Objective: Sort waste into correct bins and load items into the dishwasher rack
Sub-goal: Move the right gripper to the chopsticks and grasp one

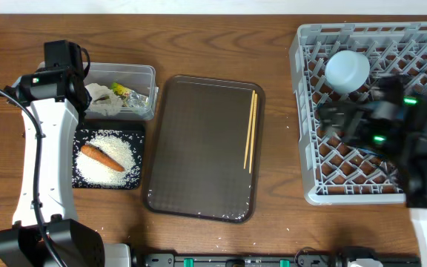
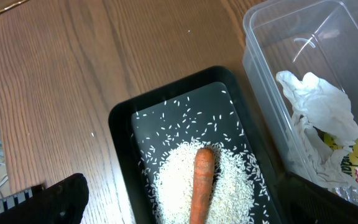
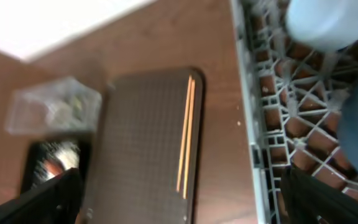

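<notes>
Hovering near the tabletop's [image 1: 273,237] left edge, the left gripper [image 2: 194,208] is holding its fingers spread wide with nothing between them. Below it, the shallow black tray [image 1: 136,130] is carrying a heap of loose white rice [image 1: 117,144] with the small orange carrot [image 1: 101,156] lying on top. Just behind that tray, the clear tub [image 1: 124,68] is holding the crumpled white wrappers [image 1: 102,100] and the yellow-green packet [image 1: 124,93].

The dark brown serving tray [image 1: 199,148] is sitting at the middle of the tabletop, and the pair of chopsticks [image 1: 251,130] is lying along its right edge, side by side and parallel to that edge.

The dishwasher rack [image 1: 306,148] is filling the right end of the tabletop. The light-blue bowl [image 1: 347,68] is resting upside down among the pegs toward the rack's back-left corner. The right gripper [image 3: 185,208] is hanging over the rack, blurred in the overhead view, its fingers likewise wide apart and gripping nothing.
</notes>
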Robot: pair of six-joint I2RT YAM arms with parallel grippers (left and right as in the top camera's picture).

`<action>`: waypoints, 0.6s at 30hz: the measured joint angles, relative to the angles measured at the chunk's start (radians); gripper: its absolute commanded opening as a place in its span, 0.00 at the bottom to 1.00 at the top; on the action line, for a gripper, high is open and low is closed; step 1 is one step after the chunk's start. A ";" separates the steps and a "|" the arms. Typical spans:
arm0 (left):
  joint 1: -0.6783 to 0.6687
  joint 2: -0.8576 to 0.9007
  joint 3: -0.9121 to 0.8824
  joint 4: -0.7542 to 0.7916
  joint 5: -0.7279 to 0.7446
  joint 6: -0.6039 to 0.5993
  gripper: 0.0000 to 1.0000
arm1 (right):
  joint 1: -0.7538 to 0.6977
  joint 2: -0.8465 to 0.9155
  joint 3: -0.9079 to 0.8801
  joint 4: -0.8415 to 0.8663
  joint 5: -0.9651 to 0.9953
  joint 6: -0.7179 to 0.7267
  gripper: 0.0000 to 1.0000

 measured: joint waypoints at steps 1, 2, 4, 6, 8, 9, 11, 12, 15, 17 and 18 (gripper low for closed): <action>0.000 0.000 0.000 0.000 0.000 0.000 0.98 | 0.051 0.017 0.001 0.007 0.041 0.006 0.99; 0.000 0.000 0.000 0.000 0.000 0.000 0.98 | 0.128 0.053 0.003 0.023 0.095 0.014 0.99; 0.000 0.000 0.000 0.000 0.000 0.000 0.98 | 0.225 0.113 0.006 0.053 0.145 0.023 0.99; 0.000 0.000 0.000 0.000 0.000 0.000 0.98 | 0.307 0.192 0.021 0.064 0.183 0.028 0.99; 0.000 0.000 0.000 0.000 0.000 0.000 0.98 | 0.369 0.292 0.064 0.036 0.214 0.034 0.99; 0.000 0.000 0.000 0.000 0.000 0.000 0.98 | 0.391 0.349 0.100 0.007 0.230 0.037 0.99; 0.000 0.000 0.000 -0.001 0.000 0.000 0.98 | 0.412 0.450 0.188 -0.070 0.256 0.040 0.99; 0.000 0.000 0.000 0.000 -0.001 0.000 0.98 | 0.418 0.498 0.237 -0.104 0.265 0.041 0.99; 0.000 0.000 0.000 0.000 -0.004 0.000 0.98 | 0.430 0.634 0.383 -0.179 0.287 0.040 0.99; 0.000 0.000 0.000 0.000 -0.005 0.000 0.98 | 0.438 0.692 0.436 -0.166 0.290 0.040 0.99; 0.000 0.000 0.000 0.000 -0.006 0.000 0.98 | 0.444 0.715 0.450 -0.146 0.287 0.040 0.99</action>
